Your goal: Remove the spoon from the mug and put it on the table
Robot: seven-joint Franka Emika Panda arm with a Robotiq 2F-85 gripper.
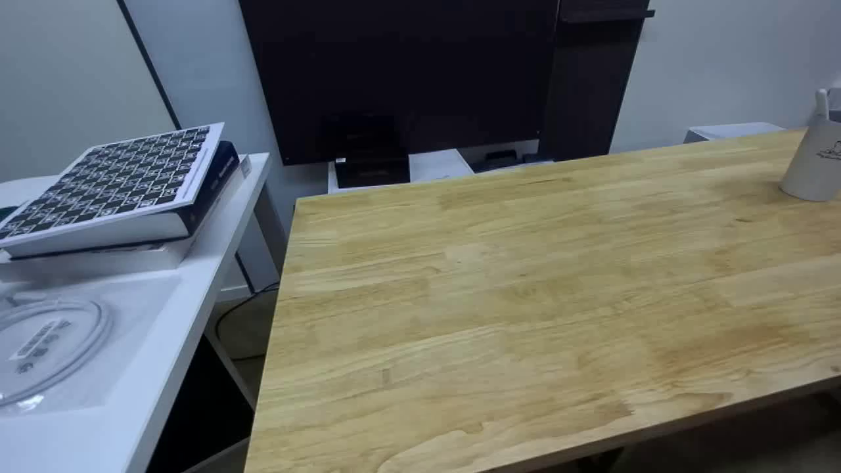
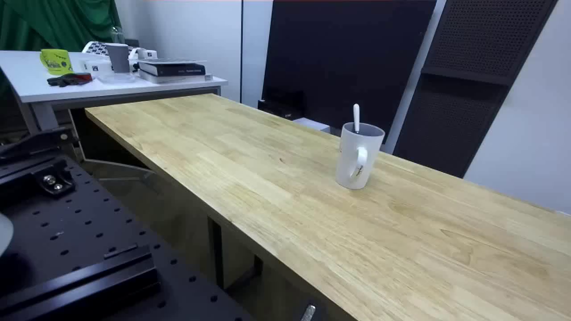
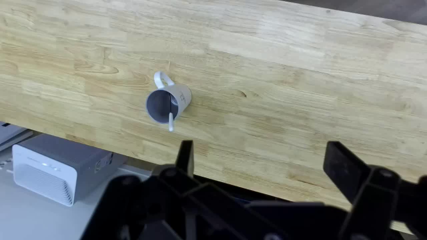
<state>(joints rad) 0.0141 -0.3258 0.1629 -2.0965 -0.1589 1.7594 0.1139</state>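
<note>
A long, honey-coloured wooden desk is stretching out right before me, its plank joints showing. The robot's black pincer is hanging with two fingers spread wide, well apart from the whitish mug. The mug is standing upright on the desk, nearer the far edge. Inside it a slim spoon is resting, its white handle poking above the rim.

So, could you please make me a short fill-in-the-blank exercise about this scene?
Above the mug, the visible part of the spoon is ____ in colour.
The mug stands ____, not tipped over, on the wooden table.
In the wrist view, the gripper is ____, not shut.
Missing words: white; upright; open.
</note>
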